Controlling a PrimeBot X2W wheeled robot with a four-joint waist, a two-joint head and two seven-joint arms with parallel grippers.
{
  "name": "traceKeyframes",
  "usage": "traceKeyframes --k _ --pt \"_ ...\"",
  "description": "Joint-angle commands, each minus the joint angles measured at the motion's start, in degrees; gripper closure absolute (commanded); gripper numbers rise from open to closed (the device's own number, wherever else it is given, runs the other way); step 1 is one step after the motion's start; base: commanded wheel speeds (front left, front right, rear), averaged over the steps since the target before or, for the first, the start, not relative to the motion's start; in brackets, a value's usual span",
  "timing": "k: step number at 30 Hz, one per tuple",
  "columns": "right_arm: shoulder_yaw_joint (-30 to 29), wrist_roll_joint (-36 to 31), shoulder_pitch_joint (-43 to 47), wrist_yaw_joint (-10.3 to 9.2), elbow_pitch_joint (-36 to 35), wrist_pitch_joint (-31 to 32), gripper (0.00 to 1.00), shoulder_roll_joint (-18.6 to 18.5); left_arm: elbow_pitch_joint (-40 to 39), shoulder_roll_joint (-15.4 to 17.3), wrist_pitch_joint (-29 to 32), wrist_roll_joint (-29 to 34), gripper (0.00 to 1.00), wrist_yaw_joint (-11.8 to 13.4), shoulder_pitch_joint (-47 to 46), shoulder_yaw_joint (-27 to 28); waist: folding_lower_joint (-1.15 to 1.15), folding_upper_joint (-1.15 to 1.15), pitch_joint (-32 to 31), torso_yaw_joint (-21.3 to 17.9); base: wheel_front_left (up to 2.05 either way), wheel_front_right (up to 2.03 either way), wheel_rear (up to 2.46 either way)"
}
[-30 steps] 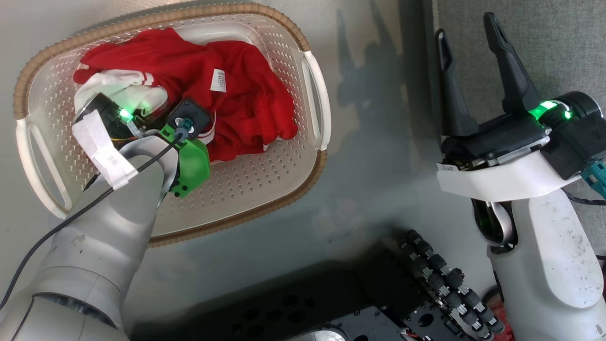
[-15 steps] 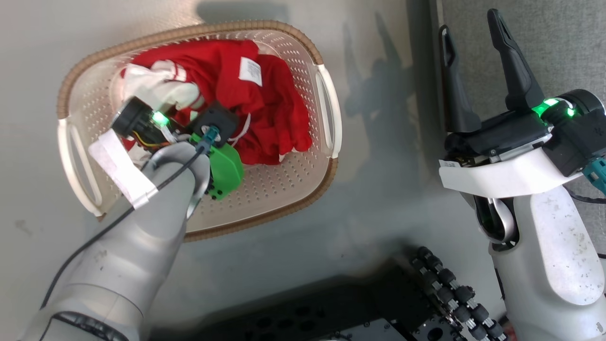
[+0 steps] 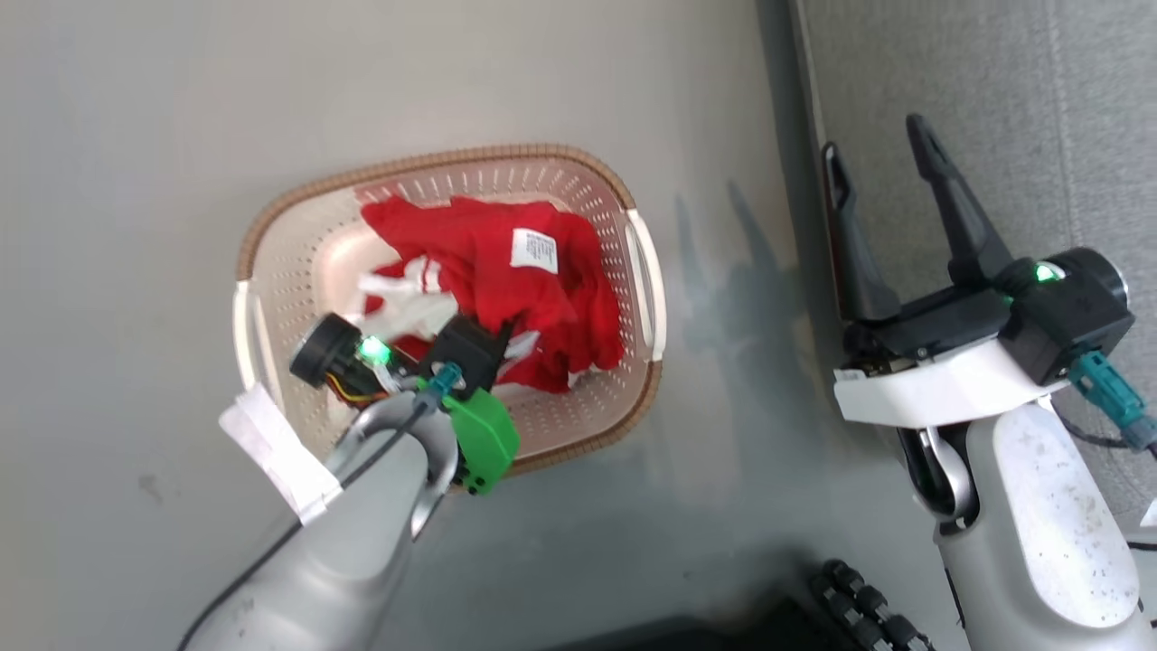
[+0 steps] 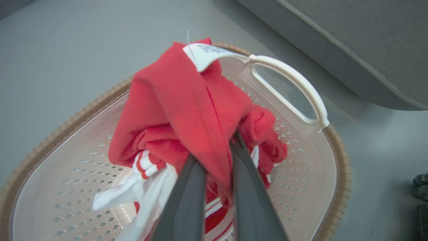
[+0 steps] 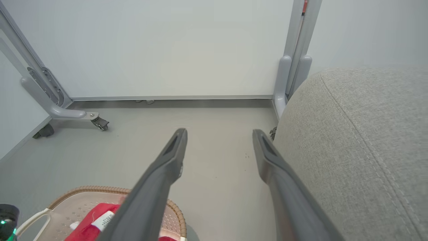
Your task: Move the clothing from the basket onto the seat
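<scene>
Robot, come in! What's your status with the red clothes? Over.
Left claw shut on the clothing, red fabric bunched over the basket. Right claw open, empty, near the seat. Nothing seen in the way. Over.

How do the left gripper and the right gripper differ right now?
The left gripper is shut, pinching a fold of the red clothing above the basket; the right gripper is open and holds nothing. The left gripper points down into the basket, while the right gripper hangs over the floor beside the grey seat. Both have two long dark fingers.
</scene>
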Motion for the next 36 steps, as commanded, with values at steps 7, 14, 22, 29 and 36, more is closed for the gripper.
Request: traceKeyframes --k 7,14,22,29,36 --pt "1.4 0.3 5.5 -0.02 1.8 -0.1 0.00 -1.1 -7.0 -0.8 -0.2 -2.0 1.00 -0.5 9.2 2.5 0.00 0.00 -17.2 4.0 0.00 0.00 0.00" --pt "2.3 0.7 10.7 -0.02 3.6 -0.1 0.00 -1.3 -16.8 -0.8 -0.2 -0.8 1.00 0.9 16.3 5.3 0.00 0.00 -25.4 5.0 0.00 0.00 0.00" --pt "3.5 1.3 16.2 -0.02 5.4 -0.1 0.00 -1.4 -26.3 -1.0 -0.2 -0.1 1.00 2.3 22.7 9.1 0.00 0.00 -33.2 4.9 0.00 0.00 0.00" --pt "4.7 2.1 18.8 -0.02 6.3 -0.1 0.00 -1.4 -31.1 -1.2 -0.2 1.0 1.00 1.9 25.7 10.9 0.00 0.00 -36.7 3.8 0.00 0.00 0.00" --pt "6.6 3.2 19.9 -0.02 7.3 -0.1 0.00 -1.6 -34.6 -1.6 -0.2 1.7 1.00 1.6 26.8 11.6 0.00 0.00 -38.7 2.7 0.00 0.00 0.00"
